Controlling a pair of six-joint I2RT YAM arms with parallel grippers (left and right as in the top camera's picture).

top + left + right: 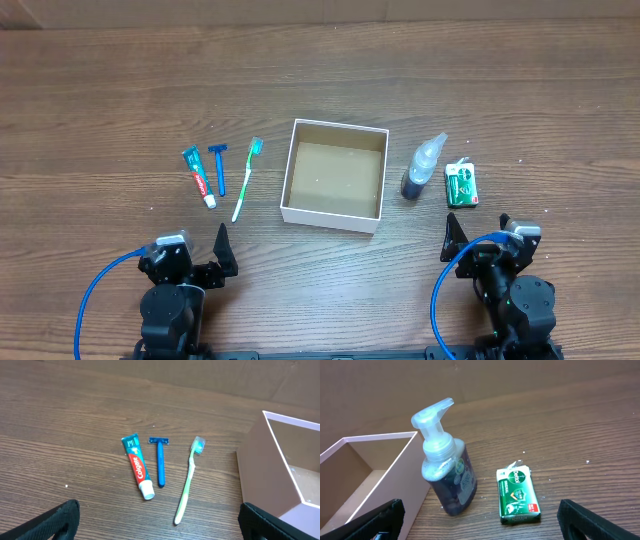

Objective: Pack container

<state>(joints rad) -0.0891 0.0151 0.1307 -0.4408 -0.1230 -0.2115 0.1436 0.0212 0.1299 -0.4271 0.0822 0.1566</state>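
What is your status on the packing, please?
Left hand and right hand open, empty. Container empty. Toothpaste, razor, toothbrush on its left; pump bottle, soap bar on its right. Nothing in the way.

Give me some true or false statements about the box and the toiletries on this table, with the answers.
1. The container has nothing in it. True.
2. The toothbrush lies inside the container. False: it lies on the table to the container's left, beside the razor.
3. The pump bottle stands upright between the container and the green soap bar. True.
4. The left claw grips the toothpaste. False: the claw is open and empty, and the toothpaste lies on the table.
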